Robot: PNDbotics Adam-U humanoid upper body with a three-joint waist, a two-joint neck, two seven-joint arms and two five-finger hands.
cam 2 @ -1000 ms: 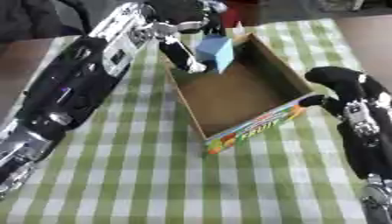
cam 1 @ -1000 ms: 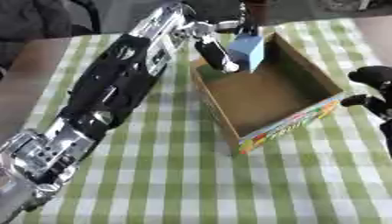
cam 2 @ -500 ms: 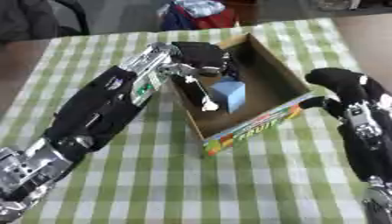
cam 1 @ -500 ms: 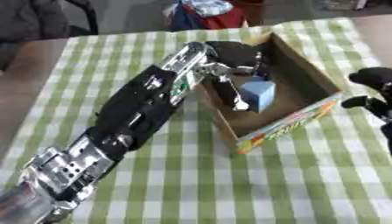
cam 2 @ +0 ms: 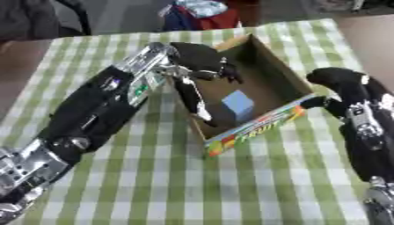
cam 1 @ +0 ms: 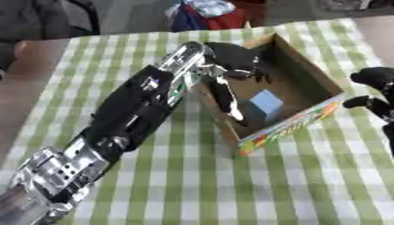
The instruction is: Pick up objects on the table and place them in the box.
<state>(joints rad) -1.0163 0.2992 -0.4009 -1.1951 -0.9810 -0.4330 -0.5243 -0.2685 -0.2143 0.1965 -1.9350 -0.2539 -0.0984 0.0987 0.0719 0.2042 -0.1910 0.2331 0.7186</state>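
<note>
A light blue block (cam 1: 264,104) lies on the floor of the open cardboard box (cam 1: 304,77), near its front left wall. My left hand (cam 1: 235,57) hovers over the box's left rim with fingers relaxed and nothing in them, a little above and behind the block. My right hand (cam 2: 342,85) hovers near the box's right front corner, well above the table and not touching the box; its fingers look curled.
The box stands on a green and white checked tablecloth (cam 1: 308,176). My left arm (cam 1: 131,118) lies diagonally across the cloth from the lower left. Red and blue bags (cam 1: 204,13) sit beyond the table's far edge.
The left hand let go of the blue block, which now lies inside the box. The hand has come down and drawn back toward the left rim. The right hand stayed put.
</note>
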